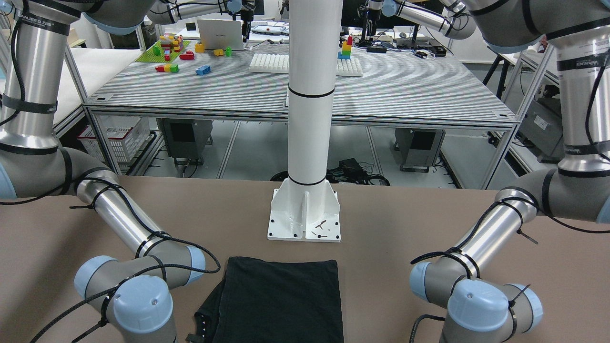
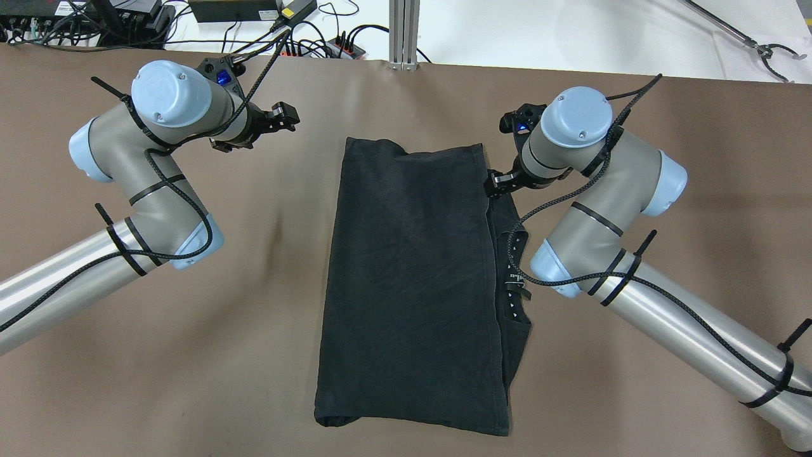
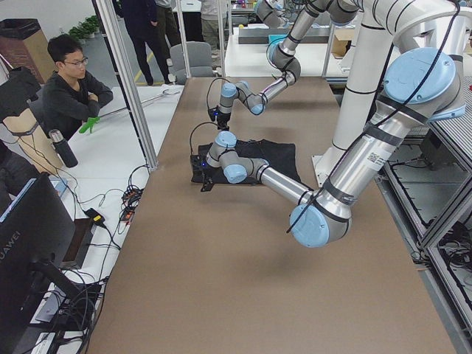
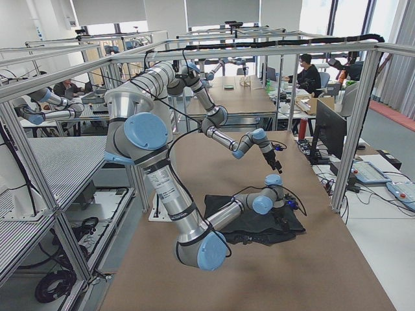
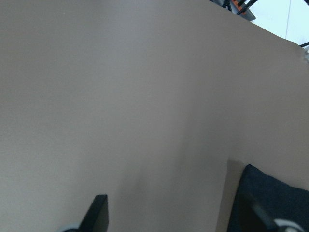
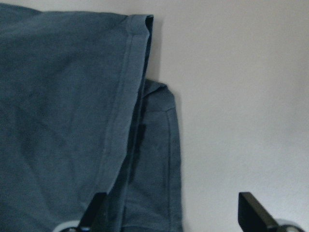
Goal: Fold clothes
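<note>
The brown bench [image 2: 190,355] carries the black garment [image 2: 412,273], folded into a long rectangle at its middle, with a lower layer peeking out on the robot's right. The right claw [image 2: 498,183] hangs, fingers apart, over the garment's far right corner. The left claw [image 2: 285,117], also spread, hangs above bare bench near the far left corner.
</note>
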Controlling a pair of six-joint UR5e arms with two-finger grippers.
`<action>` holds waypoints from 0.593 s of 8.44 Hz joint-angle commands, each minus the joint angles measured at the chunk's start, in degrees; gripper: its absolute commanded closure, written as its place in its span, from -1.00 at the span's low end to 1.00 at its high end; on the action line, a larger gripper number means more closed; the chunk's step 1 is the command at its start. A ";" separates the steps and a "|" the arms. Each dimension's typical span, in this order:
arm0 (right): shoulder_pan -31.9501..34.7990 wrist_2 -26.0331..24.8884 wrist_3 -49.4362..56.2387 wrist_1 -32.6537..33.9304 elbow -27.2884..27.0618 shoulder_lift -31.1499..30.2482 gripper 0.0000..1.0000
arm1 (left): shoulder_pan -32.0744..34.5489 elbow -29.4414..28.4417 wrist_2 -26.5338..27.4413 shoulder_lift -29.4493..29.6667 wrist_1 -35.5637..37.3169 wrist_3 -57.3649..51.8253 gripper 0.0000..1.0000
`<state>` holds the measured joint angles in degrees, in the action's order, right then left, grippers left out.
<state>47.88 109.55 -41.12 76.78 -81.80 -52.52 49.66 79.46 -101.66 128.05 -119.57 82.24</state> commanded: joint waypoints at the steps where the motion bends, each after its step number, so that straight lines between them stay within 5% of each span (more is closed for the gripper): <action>1: -5.48 -0.03 -28.61 1.09 -10.62 -3.62 -0.90 | -0.09 0.69 -0.02 0.00 0.03 0.11 -0.89; 4: -15.41 -6.09 -56.62 1.09 -31.34 -16.34 -0.89 | -0.09 1.49 -0.02 -0.52 0.04 0.20 -0.89; 5: -19.71 -12.54 -66.44 1.09 -32.44 -17.34 -0.90 | -0.18 1.58 0.06 -0.44 -0.05 0.20 -0.89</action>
<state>35.64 104.91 -90.07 77.90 -106.67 -64.72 49.57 80.85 -101.69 127.66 -119.54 82.43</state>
